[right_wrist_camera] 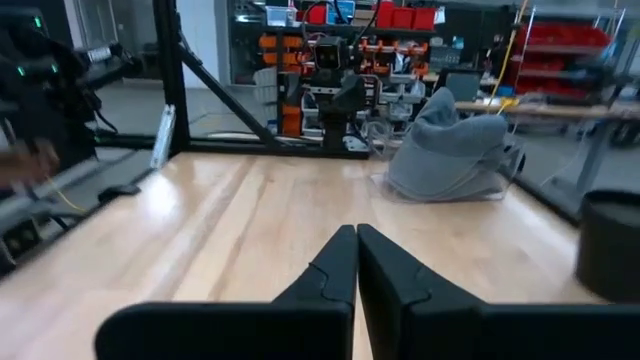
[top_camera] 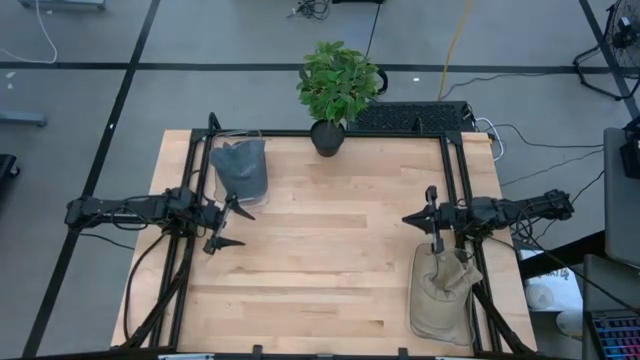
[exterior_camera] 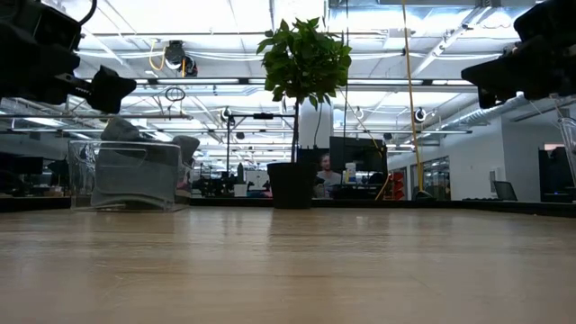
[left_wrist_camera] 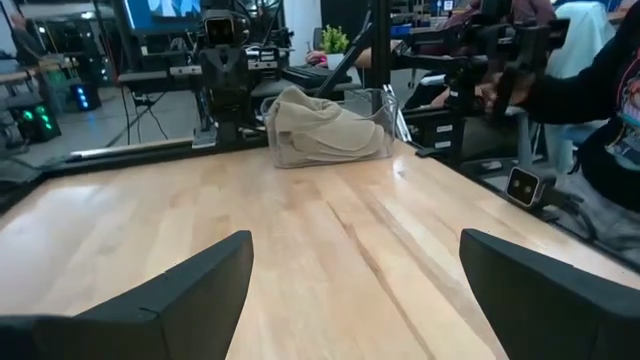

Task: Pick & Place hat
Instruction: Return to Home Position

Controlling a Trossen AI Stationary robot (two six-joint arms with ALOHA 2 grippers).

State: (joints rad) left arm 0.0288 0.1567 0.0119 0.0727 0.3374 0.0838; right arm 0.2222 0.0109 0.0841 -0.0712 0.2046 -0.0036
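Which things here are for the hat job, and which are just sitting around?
For the job: brown caps in the right clear bin; grey caps in the left clear bin; left gripper, open; right gripper, shut.
Just sitting there: potted plant; table.

Potted plant [top_camera: 338, 85], perhaps keyboard [top_camera: 412, 117] behind

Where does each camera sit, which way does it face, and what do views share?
High: overhead, looking straight down on the table; both arms, left gripper and right gripper, show.
Low: at tabletop height, facing the plant; arms enter top corners.
Left wrist: faces the brown-cap bin past its open fingers.
Right wrist: faces the grey-cap bin past its shut fingers.
Shared: high and low both show plant and grey-cap bin.
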